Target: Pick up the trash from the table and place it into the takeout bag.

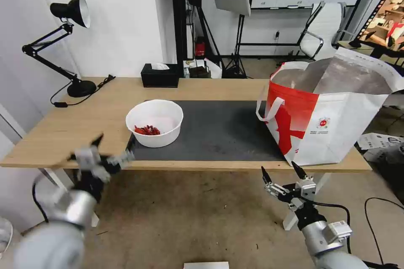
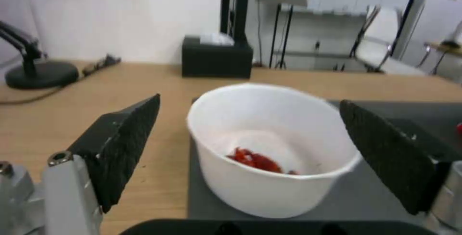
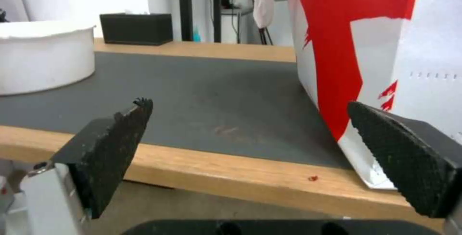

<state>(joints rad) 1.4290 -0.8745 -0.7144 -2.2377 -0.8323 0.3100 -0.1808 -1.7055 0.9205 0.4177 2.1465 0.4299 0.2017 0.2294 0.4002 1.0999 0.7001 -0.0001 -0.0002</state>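
The trash in sight is a white round bowl [image 1: 155,122] [image 2: 269,148] [image 3: 43,60] holding red scraps, standing on the left end of the dark grey mat [image 1: 223,128] of the table [image 1: 84,113]. My left gripper [image 1: 112,146] [image 2: 250,152] hovers at the table's front edge just short of the bowl, open, its fingers clear of the bowl. The takeout bag [image 1: 332,113] [image 3: 380,58] stands open at the table's right end, foil lining showing. My right gripper [image 1: 281,172] [image 3: 250,148] is open below the front edge, in front of the bag.
A black tissue box [image 1: 160,75] sits at the table's back edge, a black desk lamp [image 1: 63,46] with its cord at the back left. A small red crumb [image 3: 313,178] lies on the wood by the bag. Stands and a chair [image 1: 324,29] fill the room behind.
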